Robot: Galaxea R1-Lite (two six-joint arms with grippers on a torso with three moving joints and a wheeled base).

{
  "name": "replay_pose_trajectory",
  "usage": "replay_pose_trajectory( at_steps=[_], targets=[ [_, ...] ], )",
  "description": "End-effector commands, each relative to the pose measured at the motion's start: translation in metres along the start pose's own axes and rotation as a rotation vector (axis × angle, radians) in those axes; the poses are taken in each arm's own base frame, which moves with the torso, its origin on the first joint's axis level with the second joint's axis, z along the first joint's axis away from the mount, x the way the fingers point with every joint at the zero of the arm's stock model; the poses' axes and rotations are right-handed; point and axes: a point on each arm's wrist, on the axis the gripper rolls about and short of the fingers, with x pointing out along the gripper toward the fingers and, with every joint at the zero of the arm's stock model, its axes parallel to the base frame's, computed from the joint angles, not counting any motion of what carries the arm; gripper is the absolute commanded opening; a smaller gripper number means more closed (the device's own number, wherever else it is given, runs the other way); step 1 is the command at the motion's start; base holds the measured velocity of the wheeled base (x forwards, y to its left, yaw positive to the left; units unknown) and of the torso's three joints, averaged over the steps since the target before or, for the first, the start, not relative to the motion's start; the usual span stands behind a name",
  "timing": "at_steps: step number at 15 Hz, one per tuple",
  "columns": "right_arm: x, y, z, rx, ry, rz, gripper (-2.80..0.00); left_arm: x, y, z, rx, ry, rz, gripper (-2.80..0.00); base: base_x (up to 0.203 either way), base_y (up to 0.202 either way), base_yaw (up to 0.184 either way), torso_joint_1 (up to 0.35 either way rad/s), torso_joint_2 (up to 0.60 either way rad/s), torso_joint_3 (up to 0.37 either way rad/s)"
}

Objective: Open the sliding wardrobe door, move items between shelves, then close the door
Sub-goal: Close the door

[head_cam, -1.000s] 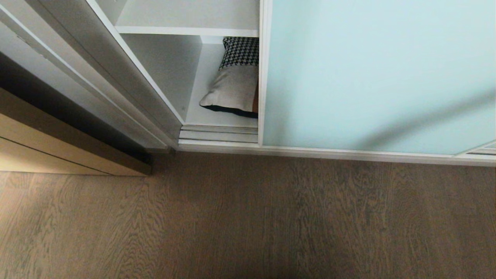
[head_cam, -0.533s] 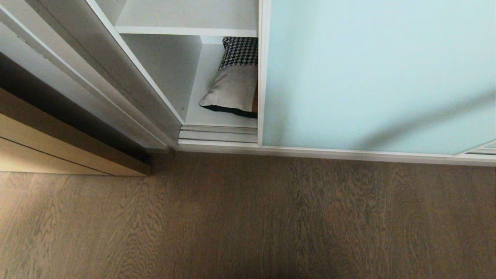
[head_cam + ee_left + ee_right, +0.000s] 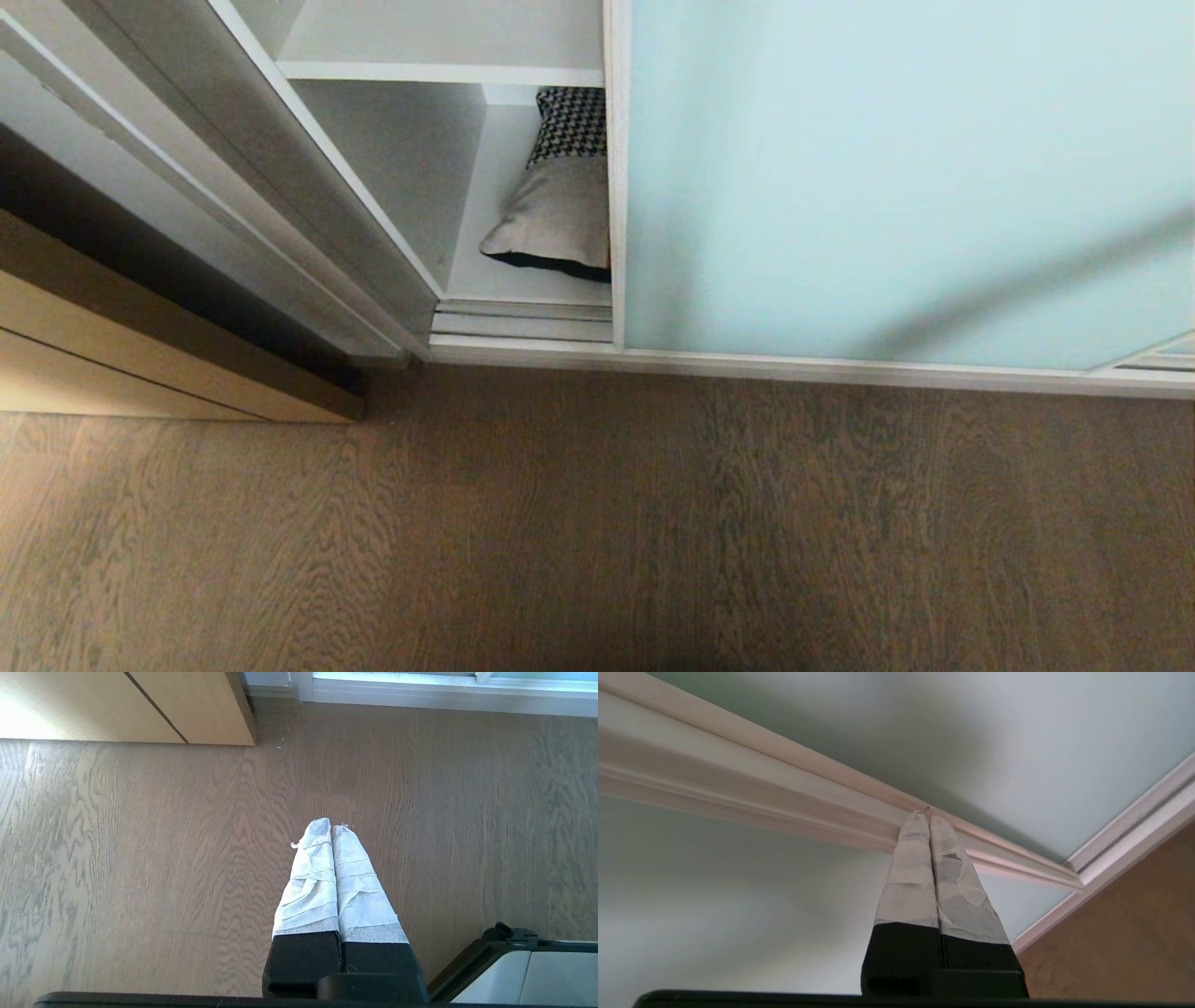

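Note:
The sliding wardrobe door (image 3: 887, 187) of pale blue-green glass covers most of the wardrobe, leaving a narrow gap at its left edge. Through the gap I see the cushion (image 3: 560, 215) lying on the bottom shelf (image 3: 485, 266), partly hidden behind the door, with an upper shelf (image 3: 439, 71) above it. My right gripper (image 3: 928, 813) is shut, empty, its tips against the door's silver frame (image 3: 784, 784). My left gripper (image 3: 331, 826) hangs shut and empty over the floor. Neither arm shows in the head view.
The tan wooden door (image 3: 140, 364) stands at the left of the wardrobe, beside the wardrobe's grey side wall (image 3: 280, 187). The bottom track (image 3: 523, 322) runs along the grey-brown floor (image 3: 597, 523). A corner of my base (image 3: 523, 970) shows in the left wrist view.
The sliding door's left edge has moved a little to the left, narrowing the gap and hiding more of the cushion. The left gripper's side of the scene is unchanged.

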Motion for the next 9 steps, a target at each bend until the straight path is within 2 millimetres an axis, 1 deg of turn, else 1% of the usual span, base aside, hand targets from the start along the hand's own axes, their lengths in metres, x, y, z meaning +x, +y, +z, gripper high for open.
replay_pose_trajectory(
  at_steps=[1,9],
  targets=[
    [-0.006,0.021,-0.003,0.000,0.011,0.016,-2.80,0.000,0.000,0.000,0.000,0.003,0.002,-2.80,0.000,0.000,0.000,0.000,0.00,0.000],
    [-0.024,0.065,-0.029,0.032,0.067,0.024,-2.80,0.000,0.000,0.000,0.000,0.003,0.000,-2.80,0.000,0.000,0.000,0.000,0.00,0.000]
  ],
)
